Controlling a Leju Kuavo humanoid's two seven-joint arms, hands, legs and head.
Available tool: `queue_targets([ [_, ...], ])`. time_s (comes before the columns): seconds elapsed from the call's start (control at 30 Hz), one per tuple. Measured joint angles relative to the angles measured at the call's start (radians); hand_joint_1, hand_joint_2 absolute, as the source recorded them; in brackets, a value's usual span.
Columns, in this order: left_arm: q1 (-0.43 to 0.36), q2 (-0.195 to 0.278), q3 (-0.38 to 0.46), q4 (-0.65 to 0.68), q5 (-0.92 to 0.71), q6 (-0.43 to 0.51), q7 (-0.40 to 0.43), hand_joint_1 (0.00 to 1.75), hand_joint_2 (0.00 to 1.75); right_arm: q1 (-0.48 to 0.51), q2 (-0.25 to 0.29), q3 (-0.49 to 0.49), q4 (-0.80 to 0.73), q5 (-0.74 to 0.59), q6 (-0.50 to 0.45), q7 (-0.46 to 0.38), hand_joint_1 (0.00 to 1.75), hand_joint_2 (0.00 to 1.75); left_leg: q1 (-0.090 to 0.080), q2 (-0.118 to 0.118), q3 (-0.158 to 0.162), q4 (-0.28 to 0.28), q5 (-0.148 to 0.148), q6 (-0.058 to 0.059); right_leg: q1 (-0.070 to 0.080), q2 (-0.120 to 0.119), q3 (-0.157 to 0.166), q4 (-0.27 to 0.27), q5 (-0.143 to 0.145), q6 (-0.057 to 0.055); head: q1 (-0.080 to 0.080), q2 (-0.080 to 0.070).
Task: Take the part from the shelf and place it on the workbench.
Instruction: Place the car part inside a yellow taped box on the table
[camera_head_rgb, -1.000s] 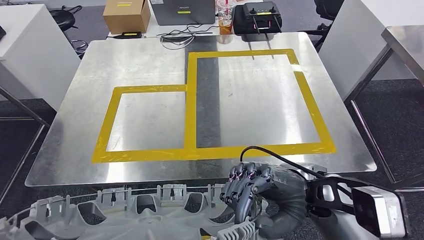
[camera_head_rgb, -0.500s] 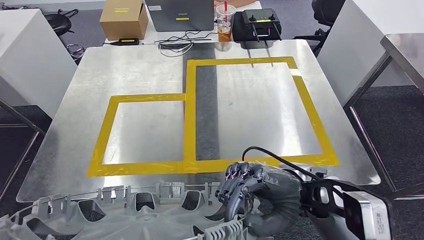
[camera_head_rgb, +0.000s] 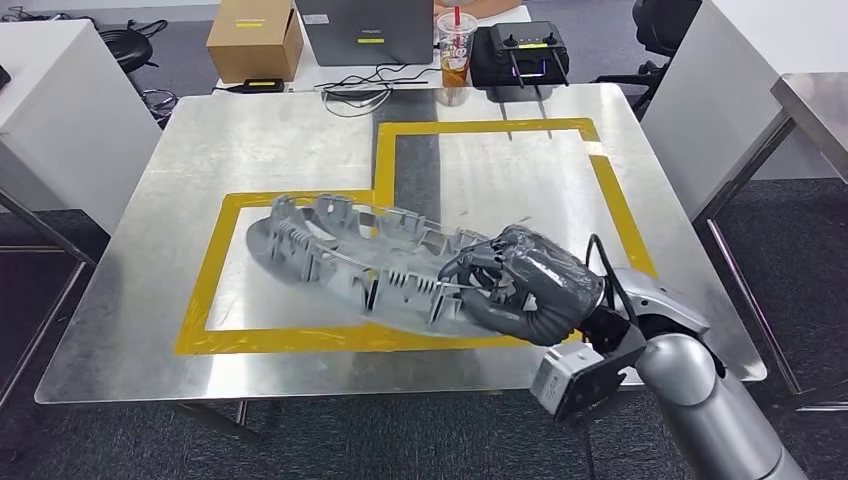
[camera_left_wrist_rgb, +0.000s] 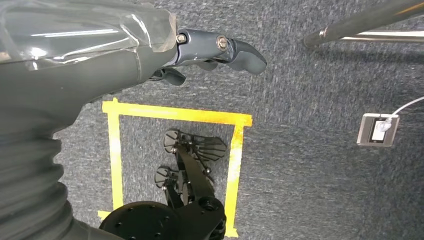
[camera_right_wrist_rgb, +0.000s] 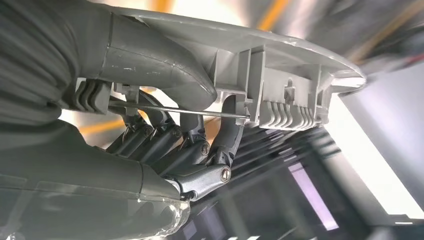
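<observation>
Yellow tape (camera_head_rgb: 380, 215) marks boxes on the metal table (camera_head_rgb: 130, 300), where the grey part (camera_head_rgb: 350, 258) is held above them. Its ribbed end is gripped by the right hand (camera_head_rgb: 520, 285); it seems stiff, light, awkwardly wide. The left hand (camera_left_wrist_rgb: 210, 52) hangs empty, fingers apart.

Lab or workshop: taped steel workbench (camera_head_rgb: 150, 200), laptop (camera_head_rgb: 365, 30), carpet.

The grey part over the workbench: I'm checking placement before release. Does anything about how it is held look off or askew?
The grey part is held tilted above the yellow tape outlines, crossing the tape between the two boxes. The right hand grips its near end. It is not yet set down on the workbench. No damage stands out.
</observation>
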Motion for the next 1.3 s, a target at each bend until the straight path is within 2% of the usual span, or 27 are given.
queue_targets([
  [0.07,0.004,-0.001,0.000,0.001,0.000,-0.003,-0.004,0.00,1.75,-0.005,-0.016,-0.026,0.007,0.065,-0.022,0.016,1.69,1.75,0.006,0.003,-0.032,0.067,-0.041,-0.012,-0.005,-0.002,0.003,-0.002,0.001,-0.009,-0.002,0.000],
  [0.13,0.007,-0.001,0.000,0.002,-0.001,-0.007,-0.007,0.00,1.75,-0.006,-0.031,-0.047,0.015,0.106,-0.037,0.019,1.69,1.75,0.012,0.006,-0.094,0.201,-0.104,-0.022,-0.004,-0.003,0.004,-0.002,0.001,-0.013,-0.004,0.000],
  [0.17,0.008,0.000,0.000,0.002,-0.002,-0.009,-0.008,0.00,1.75,-0.006,-0.037,-0.053,0.020,0.124,-0.040,0.020,1.69,1.75,0.014,0.007,-0.122,0.258,-0.123,-0.025,-0.003,-0.003,0.004,-0.002,0.000,-0.013,-0.004,0.000],
  [0.2,0.009,0.000,0.000,0.003,-0.004,-0.010,-0.008,0.00,1.75,-0.006,-0.044,-0.056,0.025,0.147,-0.042,0.023,1.69,1.75,0.016,0.008,-0.136,0.285,-0.125,-0.026,-0.003,-0.003,0.004,-0.001,0.000,-0.014,-0.004,0.000],
  [0.23,0.010,0.000,0.000,0.003,-0.004,-0.011,-0.009,0.00,1.75,-0.007,-0.051,-0.058,0.030,0.173,-0.043,0.026,1.69,1.75,0.016,0.010,-0.130,0.271,-0.109,-0.026,-0.003,-0.002,0.006,-0.001,-0.002,-0.014,-0.004,0.000],
  [0.3,0.010,0.001,0.000,0.004,-0.002,-0.011,-0.011,0.00,1.75,-0.014,-0.068,-0.053,0.046,0.229,-0.039,0.034,1.69,1.75,0.016,0.011,-0.067,0.142,-0.043,-0.019,-0.003,0.000,0.010,-0.002,-0.004,-0.012,-0.004,0.000],
  [0.37,0.009,0.001,0.000,0.003,0.009,-0.012,-0.012,0.00,1.75,-0.034,-0.089,-0.037,0.078,0.271,-0.028,0.040,1.69,1.75,0.011,0.011,-0.006,0.027,-0.008,-0.010,0.001,0.003,0.010,-0.001,-0.007,-0.006,-0.004,0.000],
  [0.4,0.009,0.002,0.000,0.003,0.015,-0.014,-0.012,0.00,1.75,-0.046,-0.101,-0.027,0.101,0.284,-0.021,0.042,1.69,1.75,0.008,0.011,0.006,0.004,-0.006,-0.006,0.003,0.004,0.009,-0.001,-0.007,-0.001,-0.004,0.000],
  [0.47,0.009,0.002,0.000,0.002,0.024,-0.019,-0.011,0.00,1.75,-0.072,-0.123,-0.005,0.148,0.300,-0.010,0.044,1.69,1.75,0.004,0.010,0.008,-0.002,-0.008,0.004,0.003,0.004,0.008,-0.005,-0.007,0.011,-0.003,0.000],
  [0.53,0.009,0.002,0.000,0.001,0.027,-0.023,-0.011,0.00,1.75,-0.095,-0.141,0.015,0.188,0.311,0.000,0.045,1.69,1.75,0.006,0.009,0.014,-0.014,-0.001,0.017,0.001,0.003,-0.001,0.011,-0.018,0.017,-0.002,0.000],
  [0.57,0.009,0.002,0.000,0.000,0.028,-0.025,-0.011,0.00,1.75,-0.109,-0.149,0.027,0.207,0.318,0.007,0.045,1.69,1.75,0.008,0.008,0.018,-0.020,0.002,0.023,0.001,0.002,-0.019,0.046,-0.035,0.016,-0.001,0.000],
  [0.63,0.009,0.002,0.000,0.000,0.028,-0.033,-0.012,0.00,1.75,-0.142,-0.162,0.058,0.253,0.336,0.031,0.045,1.69,1.75,0.008,0.008,0.019,-0.023,0.003,0.029,-0.001,0.001,-0.087,0.177,-0.085,0.009,0.001,0.000],
  [0.67,0.009,0.002,0.000,0.000,0.027,-0.039,-0.014,0.00,1.75,-0.161,-0.165,0.080,0.283,0.348,0.048,0.044,1.69,1.75,0.007,0.008,0.019,-0.023,0.002,0.030,-0.001,0.001,-0.123,0.245,-0.105,0.009,0.001,0.000],
  [0.7,0.009,0.002,0.000,0.001,0.026,-0.045,-0.015,0.00,1.75,-0.181,-0.167,0.104,0.314,0.360,0.064,0.043,1.69,1.75,0.006,0.008,0.020,-0.022,0.002,0.030,-0.001,0.001,-0.146,0.285,-0.111,0.013,0.001,0.000],
  [0.73,0.008,0.003,0.000,0.002,0.024,-0.050,-0.018,0.00,1.75,-0.204,-0.167,0.132,0.350,0.373,0.080,0.038,1.69,1.75,0.006,0.008,0.021,-0.022,0.002,0.030,-0.002,0.001,-0.151,0.285,-0.102,0.020,0.002,0.000],
  [0.77,0.008,0.004,0.000,0.003,0.022,-0.053,-0.020,0.00,1.75,-0.229,-0.166,0.159,0.386,0.384,0.092,0.032,1.69,1.75,0.006,0.007,0.022,-0.020,0.001,0.029,-0.004,0.000,-0.134,0.241,-0.078,0.028,0.002,0.000],
  [0.8,0.008,0.006,0.000,0.006,0.018,-0.055,-0.023,0.00,1.75,-0.256,-0.163,0.187,0.423,0.391,0.102,0.023,1.69,1.75,0.006,0.006,0.022,-0.017,-0.001,0.027,-0.006,-0.001,-0.100,0.168,-0.046,0.037,0.002,0.000],
  [0.83,0.007,0.009,-0.001,0.008,0.013,-0.056,-0.027,0.00,1.75,-0.285,-0.159,0.214,0.460,0.395,0.109,0.013,1.69,1.75,0.004,0.005,0.020,-0.012,-0.004,0.023,-0.005,-0.002,-0.066,0.097,-0.020,0.040,0.002,0.000],
  [0.87,0.007,0.012,-0.001,0.012,0.009,-0.056,-0.031,0.00,1.75,-0.311,-0.153,0.241,0.498,0.397,0.113,0.003,1.69,1.75,0.002,0.004,0.018,-0.007,-0.007,0.018,-0.005,-0.003,-0.041,0.045,0.000,0.037,0.002,0.000],
  [0.9,0.007,0.015,-0.001,0.016,0.005,-0.056,-0.034,0.00,1.75,-0.333,-0.147,0.266,0.532,0.397,0.115,-0.004,1.69,1.75,0.000,0.004,0.016,-0.003,-0.009,0.013,-0.004,-0.004,-0.026,0.016,0.009,0.031,0.001,0.000],
  [1.0,0.007,0.024,0.000,0.027,0.000,-0.054,-0.039,0.00,1.75,-0.380,-0.118,0.335,0.629,0.392,0.116,-0.027,1.69,1.75,0.002,0.004,0.012,0.001,-0.012,0.000,-0.002,-0.002,-0.023,0.009,0.015,0.008,0.001,0.000],
  [1.07,0.007,0.029,0.000,0.037,-0.004,-0.049,-0.043,0.00,1.75,-0.413,-0.090,0.379,0.696,0.388,0.110,-0.049,1.69,1.75,0.006,0.006,-0.007,0.042,-0.039,-0.012,-0.005,-0.002,-0.021,0.008,0.017,-0.003,-0.002,0.000],
  [1.17,0.006,0.038,0.000,0.056,-0.007,-0.036,-0.047,0.00,1.75,-0.451,-0.043,0.441,0.798,0.393,0.082,-0.075,1.69,1.75,0.011,0.009,-0.097,0.227,-0.123,-0.025,-0.002,-0.001,-0.021,0.008,0.016,-0.011,-0.005,0.000],
  [1.2,0.006,0.041,0.000,0.064,-0.008,-0.031,-0.049,0.00,1.75,-0.459,-0.026,0.461,0.832,0.394,0.069,-0.081,1.69,1.75,0.012,0.010,-0.121,0.273,-0.135,-0.026,0.000,0.000,-0.021,0.008,0.016,-0.012,-0.005,0.000],
  [1.23,0.006,0.042,0.000,0.071,-0.009,-0.026,-0.052,0.00,1.75,-0.466,-0.009,0.478,0.864,0.396,0.054,-0.087,1.69,1.75,0.013,0.010,-0.127,0.283,-0.129,-0.025,0.001,0.000,-0.021,0.008,0.016,-0.012,-0.005,0.000],
  [1.27,0.006,0.044,0.000,0.078,-0.009,-0.022,-0.055,0.00,1.75,-0.474,0.006,0.493,0.894,0.396,0.039,-0.093,1.69,1.75,0.013,0.010,-0.114,0.251,-0.106,-0.022,0.003,0.001,-0.020,0.008,0.016,-0.012,-0.005,0.000],
  [1.3,0.006,0.046,0.000,0.083,-0.010,-0.019,-0.057,0.00,1.75,-0.482,0.020,0.504,0.920,0.396,0.023,-0.098,1.69,1.75,0.012,0.010,-0.082,0.186,-0.071,-0.016,0.005,0.003,-0.019,0.008,0.016,-0.012,-0.006,0.000],
])
